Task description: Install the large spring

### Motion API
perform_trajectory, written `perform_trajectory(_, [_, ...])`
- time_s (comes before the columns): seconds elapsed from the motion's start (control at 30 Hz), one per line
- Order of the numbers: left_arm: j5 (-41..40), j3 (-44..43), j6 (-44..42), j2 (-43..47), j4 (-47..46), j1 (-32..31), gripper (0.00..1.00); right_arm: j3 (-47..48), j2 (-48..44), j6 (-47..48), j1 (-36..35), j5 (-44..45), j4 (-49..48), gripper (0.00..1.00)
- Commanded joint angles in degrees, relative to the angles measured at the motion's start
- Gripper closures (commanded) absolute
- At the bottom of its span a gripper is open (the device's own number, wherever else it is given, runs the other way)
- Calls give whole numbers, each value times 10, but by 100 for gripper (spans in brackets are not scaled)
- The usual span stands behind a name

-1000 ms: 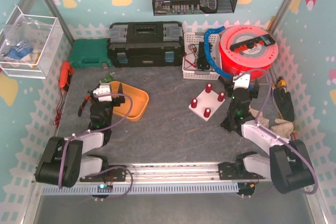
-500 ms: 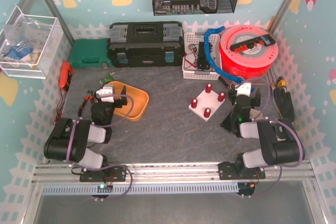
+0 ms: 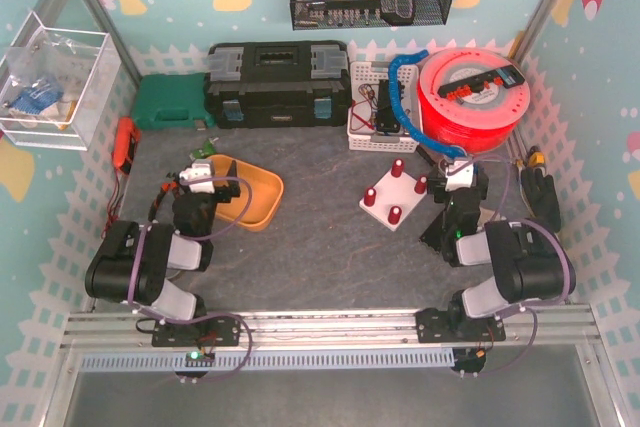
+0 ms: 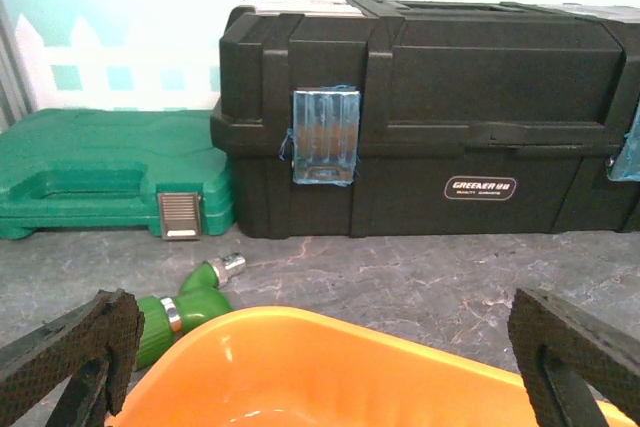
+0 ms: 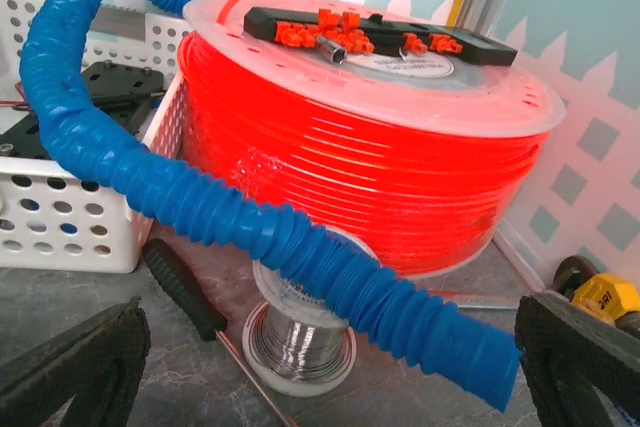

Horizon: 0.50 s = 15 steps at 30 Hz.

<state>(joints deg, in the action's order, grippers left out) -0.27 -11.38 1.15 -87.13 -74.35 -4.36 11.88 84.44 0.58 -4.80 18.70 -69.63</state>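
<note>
Orange tray [image 4: 300, 319] lies under our left gripper [image 4: 320, 347], its jaws wide apart. Our right gripper [image 5: 325, 362] also gapes, empty. The large spring is unseen, perhaps inside the tray. We expect it light and springy, so hold it gently across its middle coils.

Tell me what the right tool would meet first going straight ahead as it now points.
Probably the blue corrugated hose sagging across in front of the right tool, with the red filament spool just behind it; depth is hard to judge.
</note>
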Motion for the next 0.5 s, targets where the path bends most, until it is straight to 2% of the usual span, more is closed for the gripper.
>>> perform_trajectory(0.0, [-8,-8,11,-3,-5,4,1,-13,35,-15,8,-7,-101,2])
perform_trajectory(0.07, [-7,-9,11,-2,0,4,1,-7,24,-26,15,-19,-57,1])
perform_trajectory(0.1, [-7,-9,11,-1,1,4,1,-9,31,-23,18,-23,-82,1])
perform_trajectory(0.17, [-7,-9,11,-2,-1,4,1,-6,22,-29,19,-24,-57,2])
perform_trajectory(0.47, [-7,-9,11,-2,0,4,1,-8,25,-26,19,-23,-68,1])
